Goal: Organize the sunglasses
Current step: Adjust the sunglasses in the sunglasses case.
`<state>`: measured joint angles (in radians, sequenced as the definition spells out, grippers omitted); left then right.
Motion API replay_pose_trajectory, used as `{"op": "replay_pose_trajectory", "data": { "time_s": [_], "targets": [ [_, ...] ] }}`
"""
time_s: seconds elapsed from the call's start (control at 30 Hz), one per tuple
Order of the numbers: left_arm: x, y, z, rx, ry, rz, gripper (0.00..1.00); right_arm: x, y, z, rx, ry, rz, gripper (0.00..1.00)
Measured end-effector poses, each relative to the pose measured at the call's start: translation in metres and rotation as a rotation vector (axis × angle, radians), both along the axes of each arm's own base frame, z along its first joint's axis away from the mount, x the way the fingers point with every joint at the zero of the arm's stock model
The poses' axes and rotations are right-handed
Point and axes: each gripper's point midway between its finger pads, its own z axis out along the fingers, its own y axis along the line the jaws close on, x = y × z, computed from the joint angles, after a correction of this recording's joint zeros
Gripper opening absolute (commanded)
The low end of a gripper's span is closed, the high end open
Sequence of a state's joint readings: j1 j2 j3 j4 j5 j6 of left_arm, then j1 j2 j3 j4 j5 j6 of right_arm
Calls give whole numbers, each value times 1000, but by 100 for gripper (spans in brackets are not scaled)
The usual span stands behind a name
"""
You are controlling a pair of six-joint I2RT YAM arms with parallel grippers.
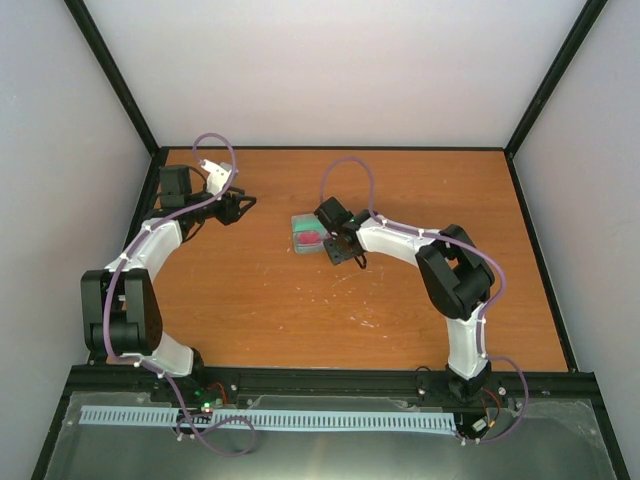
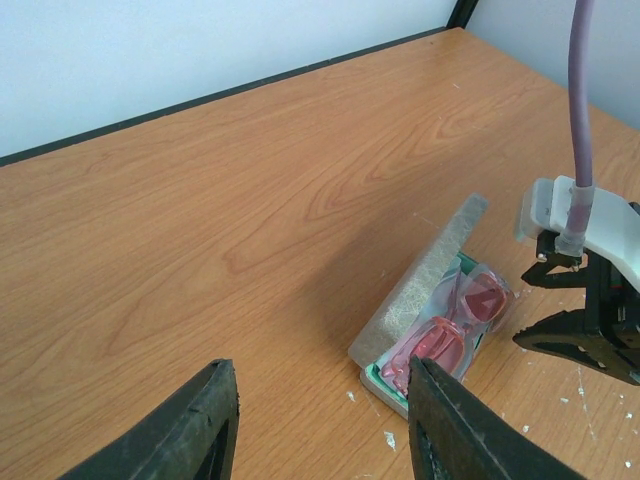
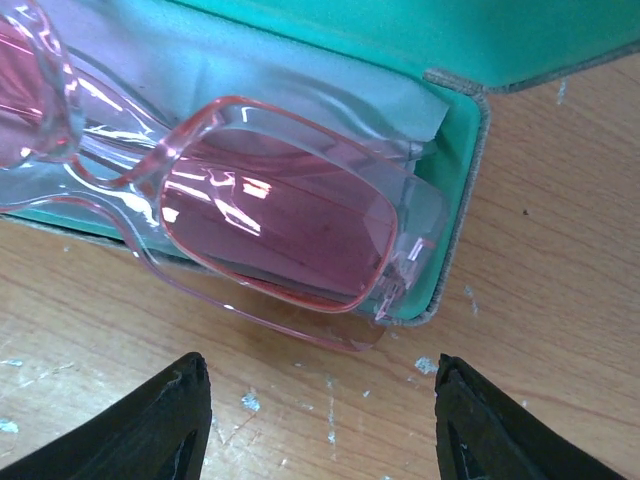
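**Pink shades sitting in the open case, both grippers empty**

The sunglasses (image 1: 311, 241) lie just left of centre in the overhead view, a small pink spot inside the open case (image 1: 299, 228) on the wooden table (image 1: 300, 320). The left wrist view shows them better, at the lower right of the frame. The sunglasses (image 2: 455, 328) have both pink lenses facing up. They rest in the teal-lined tray, and the case's (image 2: 420, 285) grey lid is tipped back along their upper left side.

Up close in the right wrist view, the sunglasses (image 3: 280, 230) fill the upper left and middle of the frame. They lie on a pale blue cloth (image 3: 250, 80) spread over the teal lining. The lower edge of the clear pink frame hangs over the case's (image 3: 470, 150) near rim and out above the bare wood. I can't make out how the arms are folded.

The right gripper (image 1: 343, 254) sits just right of the case in the overhead view. Its fingers are spread wide at the bottom of its own view (image 3: 320, 400), with only tabletop between them. From the left wrist it (image 2: 537, 305) appears at the right edge, close beside the case and not touching it.

The left gripper (image 1: 236, 205) hangs at the upper left of the overhead view, well apart from the case. Its two dark fingers are parted at the bottom of its own frame (image 2: 325, 405) and hold nothing.
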<state>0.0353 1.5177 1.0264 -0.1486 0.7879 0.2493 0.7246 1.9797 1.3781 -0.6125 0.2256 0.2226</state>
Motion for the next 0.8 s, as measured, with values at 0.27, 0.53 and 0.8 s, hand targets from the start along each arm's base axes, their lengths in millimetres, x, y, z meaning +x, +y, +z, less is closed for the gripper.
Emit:
{"op": "replay_pose_trajectory", "data": {
  "time_s": [0.27, 0.53, 0.8],
  "targets": [
    [0, 0, 0, 2, 0, 2, 48, 6, -7, -3, -49, -24, -19, 60],
    [1, 1, -1, 6, 0, 7, 48, 10, -15, -9, -89, -30, -42, 59],
    [1, 1, -1, 7, 0, 8, 48, 17, -19, -7, -82, -51, -70, 59]
  ]
}}
